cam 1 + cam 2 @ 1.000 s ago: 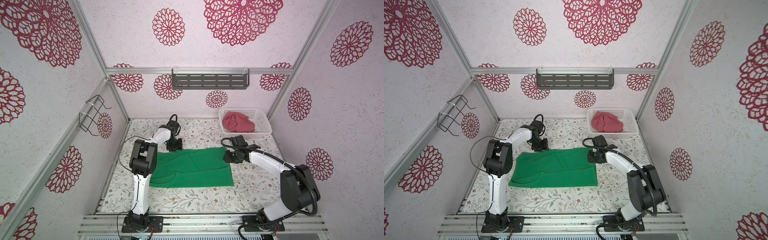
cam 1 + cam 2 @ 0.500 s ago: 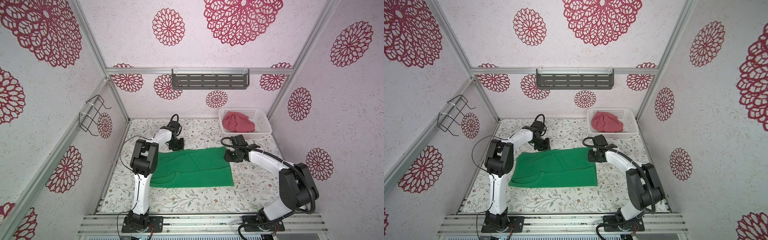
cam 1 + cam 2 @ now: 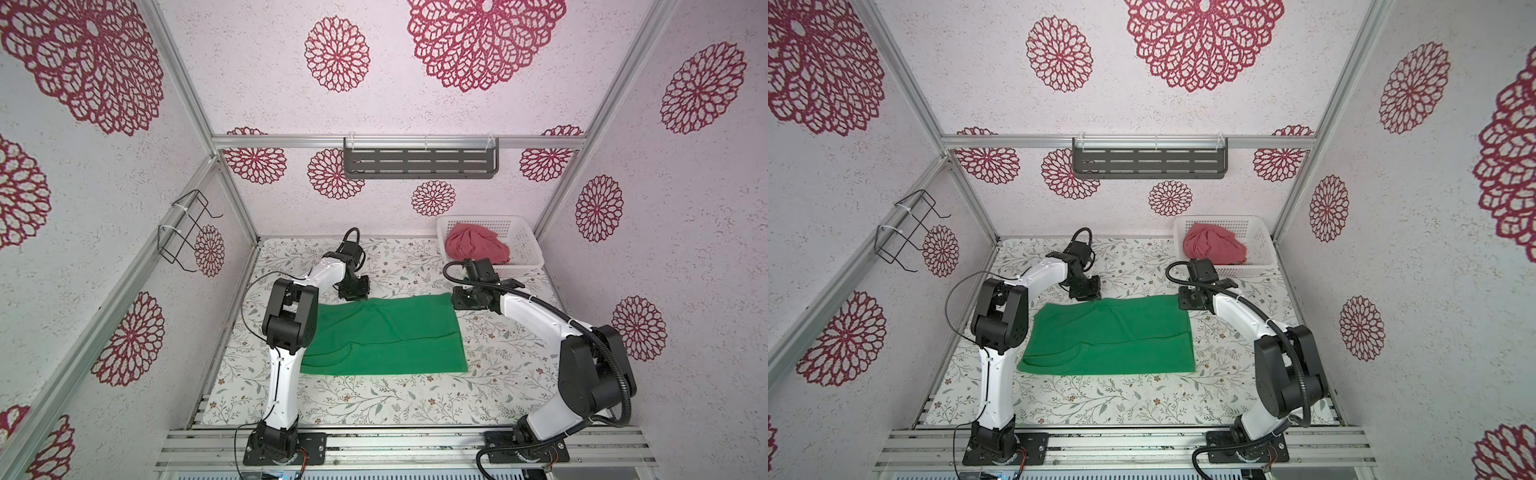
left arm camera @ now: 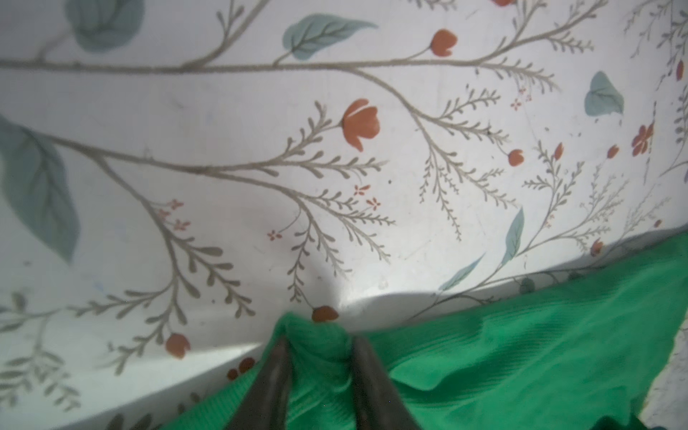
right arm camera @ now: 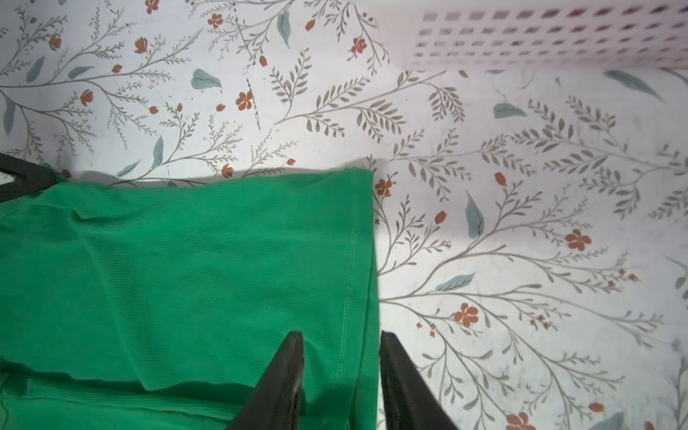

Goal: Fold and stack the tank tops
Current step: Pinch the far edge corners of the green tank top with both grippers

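Note:
The green tank top (image 3: 386, 332) lies spread flat in the middle of the table, with a fold line across it. My left gripper (image 3: 354, 296) is on its far edge, some way right of the far left corner. In the left wrist view a puckered bunch of green cloth (image 4: 316, 335) fills the gap between the two fingers. My right gripper (image 3: 457, 300) hangs at the far right corner. Its jaws straddle the side hem (image 5: 350, 298), which lies flat between them, one finger over cloth and one over the table. The pinkish red tank top (image 3: 476, 247) sits crumpled in the white basket (image 3: 523, 249).
The basket stands at the table's back right corner, just behind my right wrist, and its perforated wall (image 5: 540, 33) shows in the right wrist view. A grey shelf (image 3: 419, 162) hangs on the back wall and a wire rack (image 3: 187, 232) on the left wall.
My left gripper has shifted slightly at the far edge of the green tank top. The right gripper has moved back a little, toward the basket; the cloth lies almost as before.

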